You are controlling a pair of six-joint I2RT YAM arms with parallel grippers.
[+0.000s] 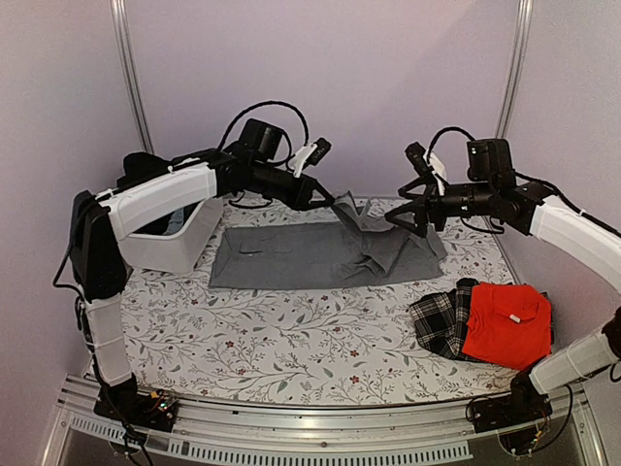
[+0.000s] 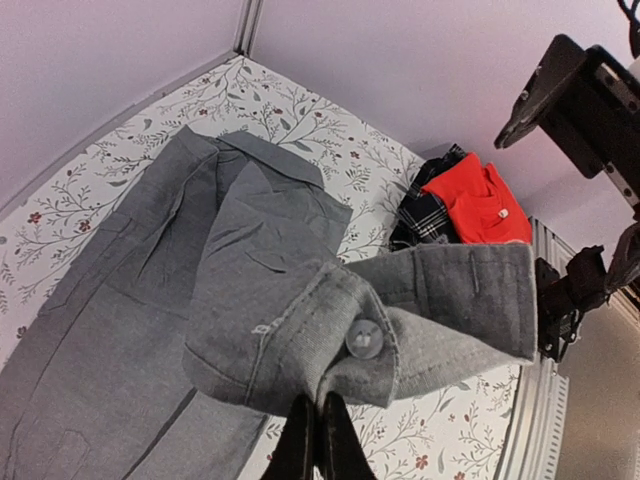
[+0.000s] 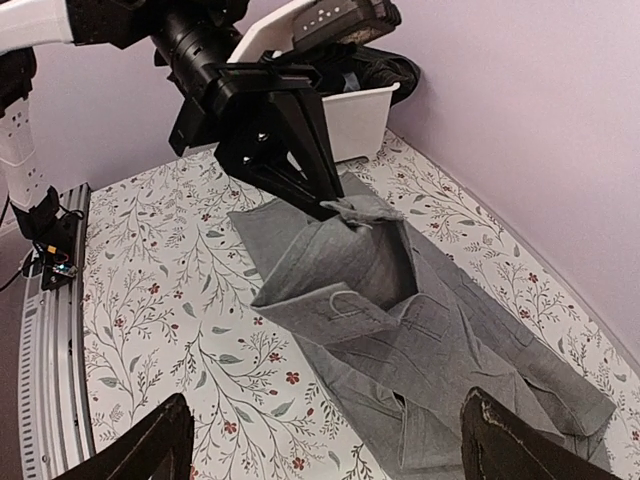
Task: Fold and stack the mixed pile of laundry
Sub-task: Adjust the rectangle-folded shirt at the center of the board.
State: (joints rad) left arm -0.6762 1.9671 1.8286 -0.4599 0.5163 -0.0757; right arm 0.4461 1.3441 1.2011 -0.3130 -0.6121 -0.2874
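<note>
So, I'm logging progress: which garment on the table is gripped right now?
The grey shirt, spread mid-table: jaws of the left gripper pinch its raised cuff. The red shirt and plaid cloth lie untouched at the right.

Matt grey woven shirt [image 1: 320,254], glossy plastic tub [image 1: 179,243]

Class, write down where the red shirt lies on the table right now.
In the top view the red shirt lies at the near right of the table, partly over the plaid cloth, apart from the grey shirt.
</note>
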